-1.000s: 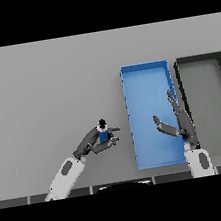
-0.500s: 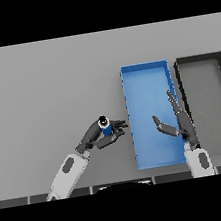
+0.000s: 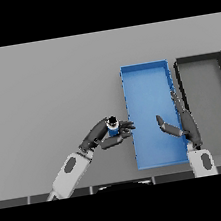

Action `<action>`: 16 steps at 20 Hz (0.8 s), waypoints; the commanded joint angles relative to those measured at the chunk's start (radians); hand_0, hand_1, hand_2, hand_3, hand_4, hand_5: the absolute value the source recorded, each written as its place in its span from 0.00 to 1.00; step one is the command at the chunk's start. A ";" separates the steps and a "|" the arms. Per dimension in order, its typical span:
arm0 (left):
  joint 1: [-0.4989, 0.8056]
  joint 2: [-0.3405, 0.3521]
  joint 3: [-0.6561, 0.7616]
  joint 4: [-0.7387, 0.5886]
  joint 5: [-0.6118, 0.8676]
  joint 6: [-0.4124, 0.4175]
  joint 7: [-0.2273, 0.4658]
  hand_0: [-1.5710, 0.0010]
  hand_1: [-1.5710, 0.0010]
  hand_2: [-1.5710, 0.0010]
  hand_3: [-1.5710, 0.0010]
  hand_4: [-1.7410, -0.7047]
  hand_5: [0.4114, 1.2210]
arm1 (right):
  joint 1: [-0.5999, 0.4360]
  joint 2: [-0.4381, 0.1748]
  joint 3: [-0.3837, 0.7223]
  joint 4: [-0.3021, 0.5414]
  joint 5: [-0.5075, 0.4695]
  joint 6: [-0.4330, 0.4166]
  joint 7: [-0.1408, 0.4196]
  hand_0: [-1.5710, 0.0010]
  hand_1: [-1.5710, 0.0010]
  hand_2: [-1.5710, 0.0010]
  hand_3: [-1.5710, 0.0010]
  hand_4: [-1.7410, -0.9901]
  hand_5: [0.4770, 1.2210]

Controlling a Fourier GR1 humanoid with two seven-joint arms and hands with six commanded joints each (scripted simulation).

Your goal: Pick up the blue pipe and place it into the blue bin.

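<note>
At lower centre, the left hand [image 3: 102, 135] curls around the short blue pipe [image 3: 113, 127] beside the rectangular blue bin [image 3: 144, 71], over whose right side the right hand [image 3: 184, 125] hangs, fingers straight.

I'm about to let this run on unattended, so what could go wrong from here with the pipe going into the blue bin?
The left hand holds the blue pipe just outside the blue bin, near its left wall. Carried low, the pipe could clip that wall and slip from the fingers.
The right hand hangs open over the bin's right side; the two hands might collide if the left one reaches far across.
</note>
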 commanded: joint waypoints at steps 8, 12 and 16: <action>0.000 -0.011 0.030 0.033 -0.017 -0.038 -0.027 0.00 0.00 0.00 0.00 0.26 1.00 | 0.177 0.067 0.044 -0.174 0.085 -0.095 0.011 1.00 1.00 0.99 1.00 0.74 0.22; 0.013 -0.029 0.026 0.008 -0.022 -0.049 -0.014 0.00 0.00 0.00 0.00 0.26 1.00 | 0.133 0.013 0.029 -0.276 -0.209 0.106 0.060 1.00 0.98 0.93 1.00 0.71 0.18; 0.004 -0.039 0.036 0.019 -0.043 -0.057 0.006 0.00 0.00 0.00 0.00 0.26 1.00 | -0.002 -0.099 0.046 -0.363 -0.405 0.235 0.248 1.00 0.99 0.93 1.00 0.67 0.13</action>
